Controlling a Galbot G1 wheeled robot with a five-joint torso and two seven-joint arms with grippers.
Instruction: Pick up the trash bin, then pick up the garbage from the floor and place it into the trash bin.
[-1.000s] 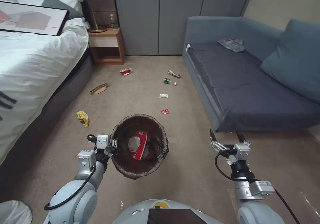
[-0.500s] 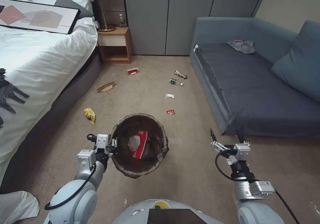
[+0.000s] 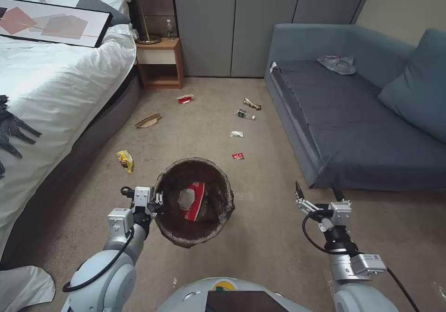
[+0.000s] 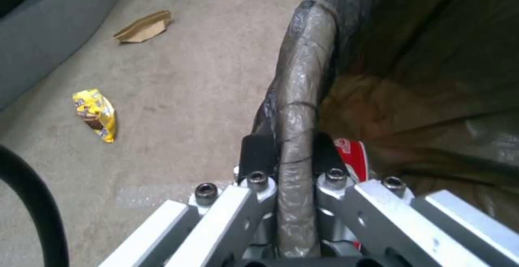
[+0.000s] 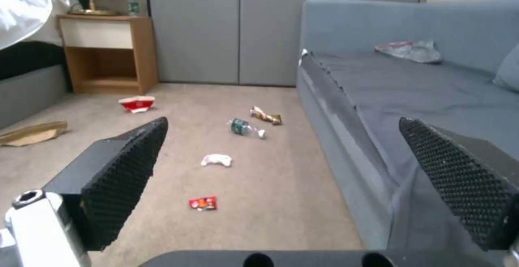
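Head view: bin (image 3: 194,237) held off the carpet (image 3: 260,237) by the left gripper (image 3: 157,199), pinched at the near-left rim; red-white carton (image 3: 196,202) and pale scrap already inside. Right gripper (image 3: 316,192) spread wide, holding nothing, hovering low beside the sofa (image 3: 353,131). Litter scattered ahead: yellow wrapper (image 3: 125,160) near the bed (image 3: 55,94), tan cardboard (image 3: 148,120), red cup (image 3: 185,99), bottle (image 3: 244,114), brown wrapper (image 3: 252,103), tissue (image 3: 236,134), small red packet (image 3: 238,156). Left wrist view: jaws clamped either side of the bagged rim (image 4: 296,108), crinkly glossy film over stiff plastic; probably light and rigid, though the liner looks slippery, so a firm rim pinch suits. Right wrist view: ribbed black pads (image 5: 121,177) far apart, packet (image 5: 203,203) nearest on the carpet, tissue (image 5: 217,160) beyond. Likely thin, flat, crushable stuff; best nipped by a raised edge, bottle across its round, smooth body.
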